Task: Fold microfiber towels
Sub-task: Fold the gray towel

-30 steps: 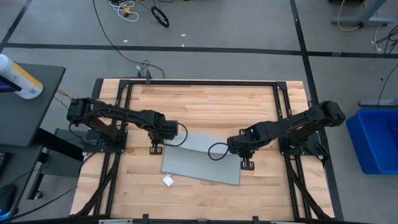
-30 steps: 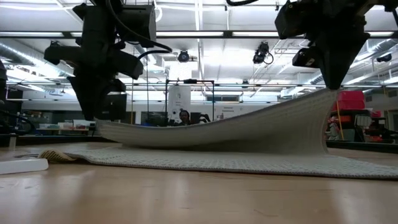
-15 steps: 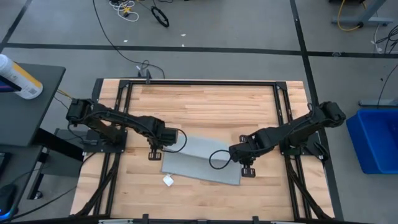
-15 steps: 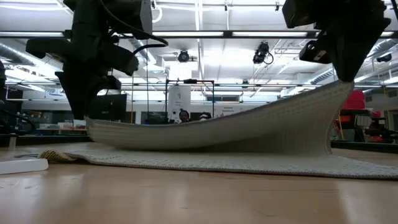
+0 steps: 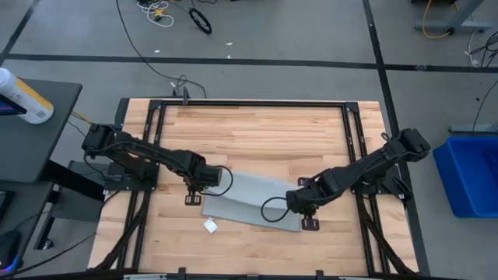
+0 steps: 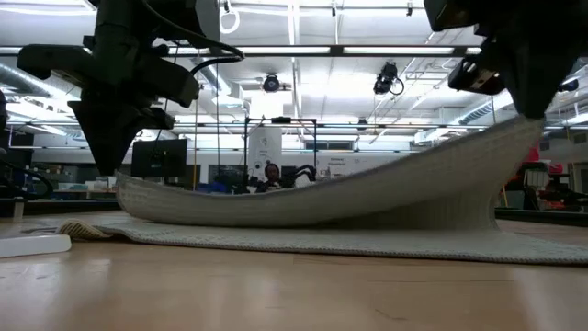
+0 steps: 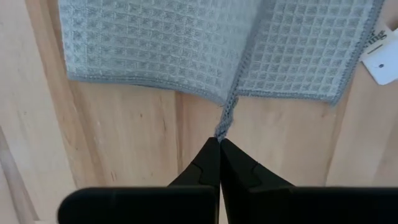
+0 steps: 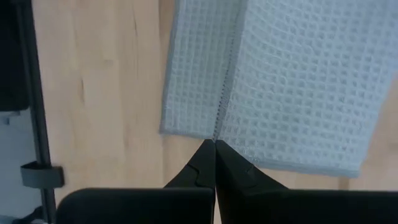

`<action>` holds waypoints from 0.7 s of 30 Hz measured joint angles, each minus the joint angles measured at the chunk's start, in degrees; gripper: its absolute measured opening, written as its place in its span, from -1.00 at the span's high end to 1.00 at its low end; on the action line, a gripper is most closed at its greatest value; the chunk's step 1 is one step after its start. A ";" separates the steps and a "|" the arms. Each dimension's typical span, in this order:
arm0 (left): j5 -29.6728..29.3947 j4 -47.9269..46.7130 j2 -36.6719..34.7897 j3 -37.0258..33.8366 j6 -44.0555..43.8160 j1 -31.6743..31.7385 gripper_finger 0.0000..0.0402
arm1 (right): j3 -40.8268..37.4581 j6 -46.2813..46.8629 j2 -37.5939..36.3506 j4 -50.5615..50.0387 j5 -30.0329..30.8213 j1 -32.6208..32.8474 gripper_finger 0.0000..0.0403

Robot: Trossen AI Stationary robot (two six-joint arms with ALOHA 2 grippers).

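You're working over a wooden table (image 5: 257, 128) with a black frame (image 5: 249, 103) running round its edges. Beside the table's left edge a dark side table (image 5: 31, 132) is carrying a white bottle (image 5: 22, 96); a blue bin (image 5: 475, 175) is sitting on the floor off the right side. Nothing is standing between your two grippers but the cloth itself.

The grey-blue microfiber towel (image 5: 253, 204) is lying near the front middle of the table, long axis running left to right, slightly slanted, right end nearer the front. Its far edge is being lifted and carried over the lower layer, sagging between the grippers in the low view (image 6: 331, 198). The white tag (image 5: 210, 226) is resting on the wood at the front-left corner, just beyond the left fingertips.

Your left gripper (image 7: 219, 142) is pinching a towel corner, fingers (image 7: 205, 163) pressed together on the hem. Your right gripper (image 8: 214, 142) is pinching the other lifted corner the same way, fingers (image 8: 227, 165) closed tight on the cloth edge.
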 joint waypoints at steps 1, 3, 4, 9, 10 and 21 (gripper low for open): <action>0.14 0.26 -0.02 0.02 -0.35 -0.22 1.00 | 0.02 0.03 0.45 0.34 -0.35 0.07 1.00; 0.36 0.82 -0.02 0.02 -0.77 -0.70 1.00 | 0.03 0.03 1.08 1.35 -0.64 0.15 1.00; 0.69 1.26 -0.02 0.04 -0.82 -0.89 1.00 | -0.02 0.03 1.38 1.04 -0.69 0.36 1.00; 1.43 2.06 -0.02 0.12 -1.56 -1.81 1.00 | -0.02 0.16 2.63 2.16 -2.00 0.84 1.00; 1.45 2.26 -0.02 0.13 -1.77 -1.99 1.00 | -0.02 0.25 2.86 2.50 -2.28 0.94 1.00; 2.98 4.00 -0.02 0.15 -4.02 -4.63 1.00 | -0.02 2.40 3.18 2.87 -3.22 3.07 1.00</action>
